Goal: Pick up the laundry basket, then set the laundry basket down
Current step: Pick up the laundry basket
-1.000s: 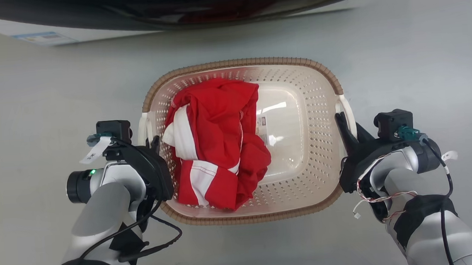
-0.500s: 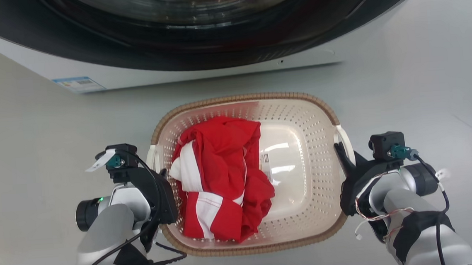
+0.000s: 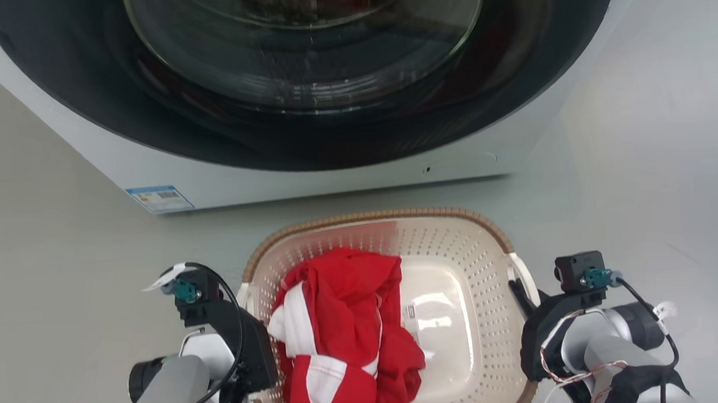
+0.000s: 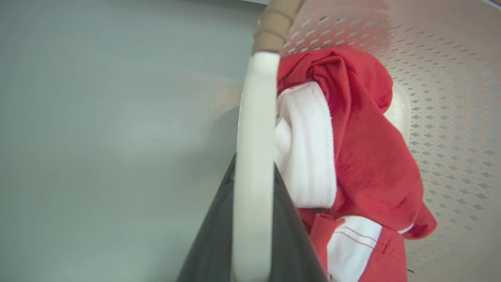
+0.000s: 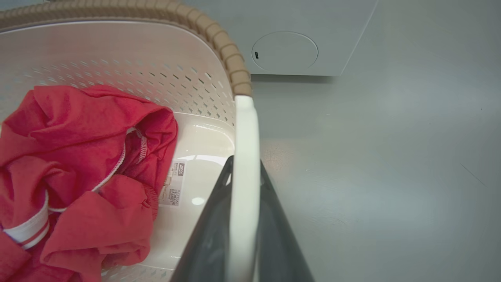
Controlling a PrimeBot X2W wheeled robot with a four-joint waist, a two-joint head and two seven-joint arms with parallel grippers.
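Observation:
The laundry basket, cream perforated plastic with a brown woven rim, lies low in the head view in front of the washer. A crumpled red and white garment fills its left half, and a small label shows on its bottom. My left gripper is shut on the white left loop handle, one dark finger on each side of it. At the opposite side my right gripper is shut on the right loop handle in the same way. The basket is held up off the floor.
A white front-loading washer with a round dark glass door stands just beyond the basket's far rim. Smooth grey floor spreads to the left and right of the basket.
The head camera has shifted: much more of the washer shows, and the basket with both grippers sits lower and smaller in the picture. Both grippers keep their hold on the handles.

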